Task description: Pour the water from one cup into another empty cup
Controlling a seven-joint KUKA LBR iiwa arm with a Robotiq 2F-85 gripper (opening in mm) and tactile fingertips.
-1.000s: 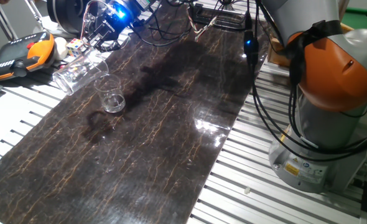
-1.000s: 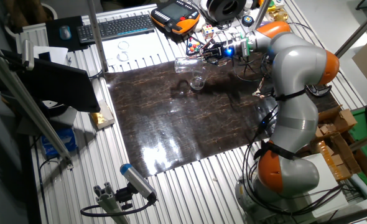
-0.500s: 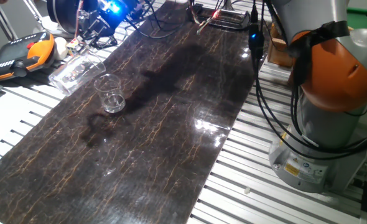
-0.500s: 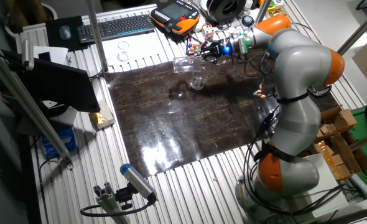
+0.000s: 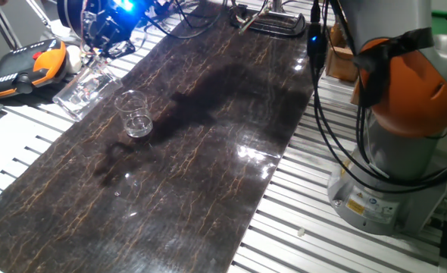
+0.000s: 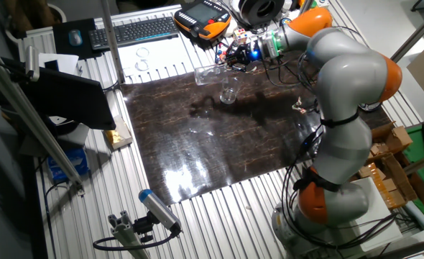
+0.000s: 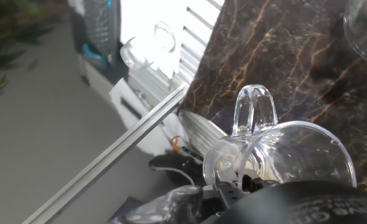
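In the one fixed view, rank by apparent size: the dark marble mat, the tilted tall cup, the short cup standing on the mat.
1. Dark marble mat, by far the largest.
2. Tall cup, tilted in the gripper.
3. Short cup, though it sits nearer the camera, so the margin is unsure.

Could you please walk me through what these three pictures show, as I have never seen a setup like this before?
The grey and orange machine is a robot arm bolted beside a table. Two pictures come from fixed cameras that look at the table from different sides; the third comes from a camera on the arm's hand, looking along its fingers.

On the dark marbled mat stands a short clear cup, upright and on its own. The gripper, lit blue, holds a taller clear cup tipped on its side near the mat's far edge, apart from the short cup. In the hand view that tall cup fills the foreground, seen from very close. Whether water is left in either cup is too hard to tell.

Off the mat lie an orange control pad and a keyboard.
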